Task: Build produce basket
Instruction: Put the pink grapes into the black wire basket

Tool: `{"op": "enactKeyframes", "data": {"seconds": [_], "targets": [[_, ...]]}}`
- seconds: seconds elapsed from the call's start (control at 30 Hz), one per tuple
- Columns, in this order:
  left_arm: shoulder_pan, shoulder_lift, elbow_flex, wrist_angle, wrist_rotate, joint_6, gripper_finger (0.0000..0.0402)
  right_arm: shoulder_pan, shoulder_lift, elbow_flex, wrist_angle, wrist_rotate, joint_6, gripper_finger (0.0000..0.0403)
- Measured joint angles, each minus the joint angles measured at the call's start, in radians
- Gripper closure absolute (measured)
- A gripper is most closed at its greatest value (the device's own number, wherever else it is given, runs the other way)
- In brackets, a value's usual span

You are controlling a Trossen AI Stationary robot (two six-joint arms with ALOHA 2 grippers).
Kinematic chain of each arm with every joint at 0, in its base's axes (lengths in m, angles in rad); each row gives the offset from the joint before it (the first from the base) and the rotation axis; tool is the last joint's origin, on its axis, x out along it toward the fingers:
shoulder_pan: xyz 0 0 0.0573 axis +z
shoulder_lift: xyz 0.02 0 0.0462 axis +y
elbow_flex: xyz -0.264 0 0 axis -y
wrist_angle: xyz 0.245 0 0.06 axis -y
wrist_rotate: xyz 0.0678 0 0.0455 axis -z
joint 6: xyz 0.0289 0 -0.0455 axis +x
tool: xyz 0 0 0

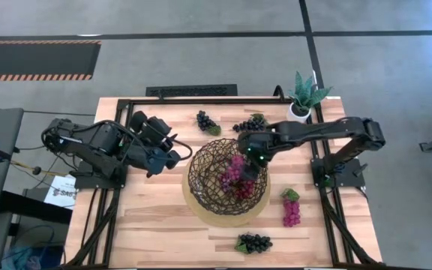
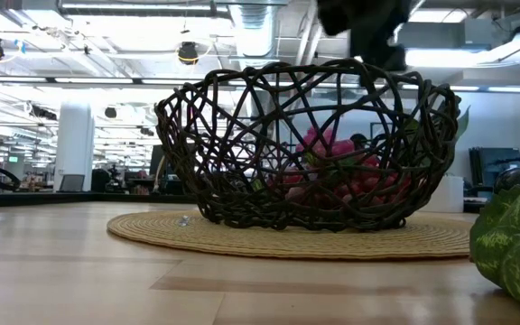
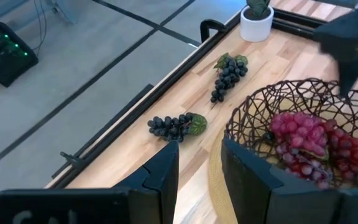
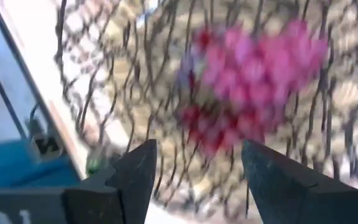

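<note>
Three reddish bunches [image 1: 235, 178] lie heaped inside the basket [image 1: 201, 161].

Overhead straight down, tabletop level close, both wrist cameras facing basket [image 1: 227, 180]

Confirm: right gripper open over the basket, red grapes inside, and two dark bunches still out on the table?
Not quite: four bunches remain outside the basket, per the high view: three dark ones and one red. The right gripper is open over it, red grapes inside.
</note>
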Motion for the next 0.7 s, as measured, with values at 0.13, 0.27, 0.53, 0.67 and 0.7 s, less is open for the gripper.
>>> {"op": "enactKeyframes", "data": {"seconds": [0.13, 0.27, 0.53, 0.67, 0.7], "targets": [[0.0, 0.0, 0.0, 0.001, 0.007, 0.033, 0.0292, 0.058, 0.0, 0.071, -0.218, -0.006, 0.12, 0.0148], [0.0, 0.0, 0.0, 0.001, 0.011, 0.069, 0.0292, 0.146, -0.007, 0.081, -0.357, -0.003, 0.338, 0.0148], [0.0, 0.0, 0.0, 0.002, 0.012, 0.135, 0.0292, 0.402, -0.009, 0.073, -0.471, 0.081, 0.898, 0.0148], [0.004, 0.0, 0.0, 0.002, 0.007, 0.139, 0.0292, 0.531, -0.009, 0.041, -0.46, 0.138, 1.194, 0.0148], [0.004, 0.0, 0.0, 0.002, 0.007, 0.143, 0.0292, 0.562, -0.009, 0.03, -0.453, 0.154, 1.264, 0.0148]]}}
